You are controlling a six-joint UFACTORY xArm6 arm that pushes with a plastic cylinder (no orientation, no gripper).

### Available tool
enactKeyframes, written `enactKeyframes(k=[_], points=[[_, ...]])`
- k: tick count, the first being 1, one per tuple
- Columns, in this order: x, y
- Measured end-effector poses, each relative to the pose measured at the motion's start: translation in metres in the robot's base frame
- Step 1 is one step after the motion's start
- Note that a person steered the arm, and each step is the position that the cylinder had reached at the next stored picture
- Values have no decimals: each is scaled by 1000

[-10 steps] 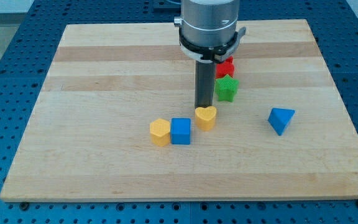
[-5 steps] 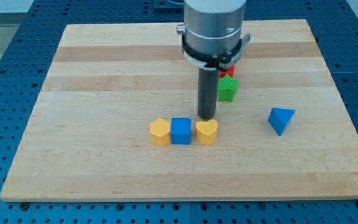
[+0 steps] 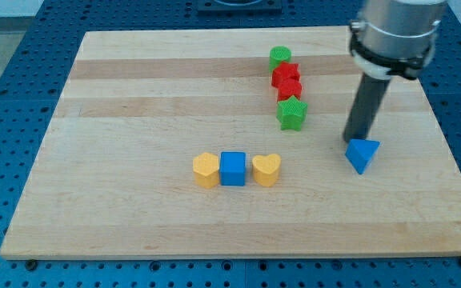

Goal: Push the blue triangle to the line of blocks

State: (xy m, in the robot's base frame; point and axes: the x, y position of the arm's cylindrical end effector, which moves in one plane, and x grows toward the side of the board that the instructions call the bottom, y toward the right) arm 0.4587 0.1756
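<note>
My tip sits at the upper left edge of the blue plastic triangle block, right of frame; no end effector jaws fitted. Contact unclear.

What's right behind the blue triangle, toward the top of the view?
My tip stands just behind the blue triangle. Whether they touch is hidden by the block's top edge.

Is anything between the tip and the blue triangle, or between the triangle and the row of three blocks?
Nothing visible. My tip sits right at the blue triangle's top edge. Bare board lies between the triangle and the yellow heart ending the row; the green star stands nearer the view's top.
</note>
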Motion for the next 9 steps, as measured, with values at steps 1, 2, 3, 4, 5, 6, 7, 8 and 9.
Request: enactKeyframes(k=[1, 2, 3, 4, 5, 6, 7, 8, 9], points=[[7, 18], [26, 23], [39, 23], [40, 22], [40, 18], [40, 14], [45, 4], [49, -7], [49, -17]])
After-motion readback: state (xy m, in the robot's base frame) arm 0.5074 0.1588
